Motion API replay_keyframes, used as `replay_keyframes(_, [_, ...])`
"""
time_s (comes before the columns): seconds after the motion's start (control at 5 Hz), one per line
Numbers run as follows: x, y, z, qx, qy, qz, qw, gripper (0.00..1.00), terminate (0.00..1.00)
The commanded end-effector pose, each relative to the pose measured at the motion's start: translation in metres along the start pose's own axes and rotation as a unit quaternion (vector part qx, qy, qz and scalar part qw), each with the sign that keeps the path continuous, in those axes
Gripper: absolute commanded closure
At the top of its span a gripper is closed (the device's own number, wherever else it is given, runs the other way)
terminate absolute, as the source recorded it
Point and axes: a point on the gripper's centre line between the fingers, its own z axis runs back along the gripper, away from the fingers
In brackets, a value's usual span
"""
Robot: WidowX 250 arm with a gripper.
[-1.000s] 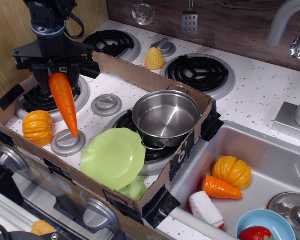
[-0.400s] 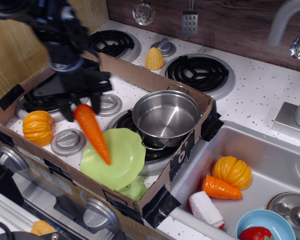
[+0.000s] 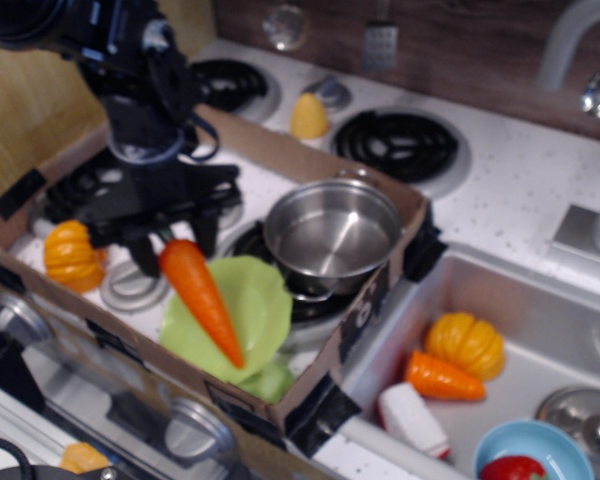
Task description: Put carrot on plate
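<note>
So there is just one view, from above and a bit to the side, and it is a little blurry. The black tool is clenched on the carrot, holding it by its top end. I can see only a bit of the green stem, because the tool hides the rest. The carrot hangs tilted, with its thin tip pointing down and to the right. It is over the plate, and the tip is close to the plate's front part. I cannot tell if the tip is touching the plate or just above it.

The carrot looks like a hard plastic toy. I think it is light and stiff, so it will not bend. It looks smooth and could slip, so the thick top end is a good place to hold it.

The arm comes down from the top left. It is nearly upright, leaning a little toward the plate, with the tool pointing down.

The plate lies in the cardboard box on the toy stove, touching the steel pot. An orange pumpkin sits to the left, near the arm.

I think the carrot only needs to be lowered and let go.
</note>
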Motion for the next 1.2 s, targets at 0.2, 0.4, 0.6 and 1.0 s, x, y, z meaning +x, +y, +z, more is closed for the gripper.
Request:
replay_keyframes(0.2, [0.002, -0.007, 0.001, -0.048, -0.038, -0.003, 0.9981, 0.0, 0.0])
replay_keyframes(0.4, [0.003, -0.002, 0.003, -0.056, -0.029, -0.003, 0.998, 0.0, 0.0])
replay_keyframes(0.6, [0.014, -0.018, 0.024, -0.032, -0.043, -0.005, 0.9985, 0.0, 0.0])
replay_keyframes(1.0, [0.041, -0.025, 0.111, 0.057, -0.078, -0.039, 0.9946, 0.0, 0.0])
